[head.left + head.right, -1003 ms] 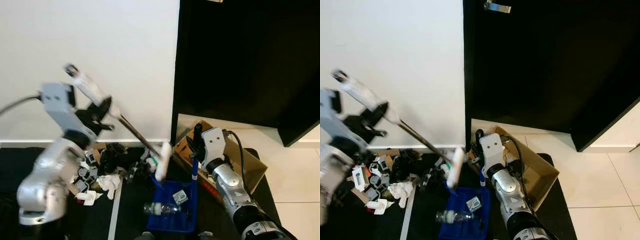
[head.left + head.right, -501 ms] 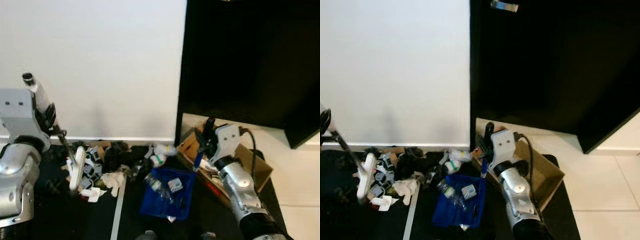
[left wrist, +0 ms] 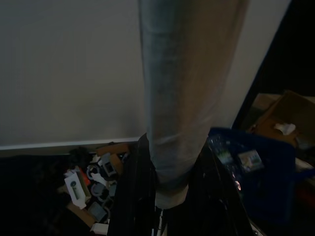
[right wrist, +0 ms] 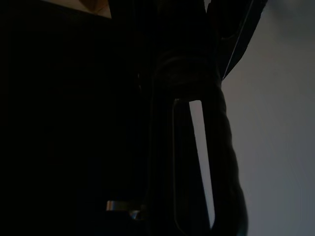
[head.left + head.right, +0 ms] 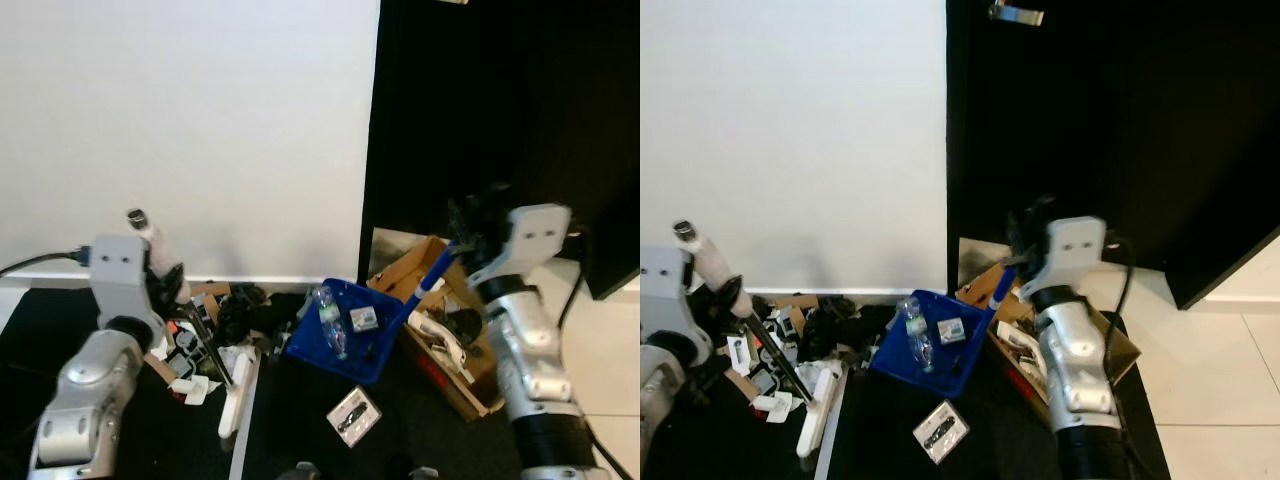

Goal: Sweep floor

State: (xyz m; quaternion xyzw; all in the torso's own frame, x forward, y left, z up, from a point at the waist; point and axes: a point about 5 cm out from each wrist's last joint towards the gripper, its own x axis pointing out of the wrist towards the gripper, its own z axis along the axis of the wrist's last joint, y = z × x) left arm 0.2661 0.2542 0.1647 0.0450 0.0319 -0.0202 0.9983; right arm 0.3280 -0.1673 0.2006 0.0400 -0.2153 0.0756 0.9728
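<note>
The right gripper [image 5: 470, 225] pinches the handle of the blue dustpan [image 5: 345, 330] and holds it tilted at centre frame, a bottle [image 5: 328, 318] and a small packet inside, one flat packet [image 5: 352, 415] lying on the dark floor at 6 o'clock below it. The left gripper [image 5: 170, 285] is clamped on the broom [image 5: 215, 365], whose white head rests at 7 o'clock beside the litter pile [image 5: 215, 325] along the wall. My reading: this is the emptying step, and next the pan must swing toward 3 o'clock over the cardboard box [image 5: 450, 350] and tip, without spilling more.
</note>
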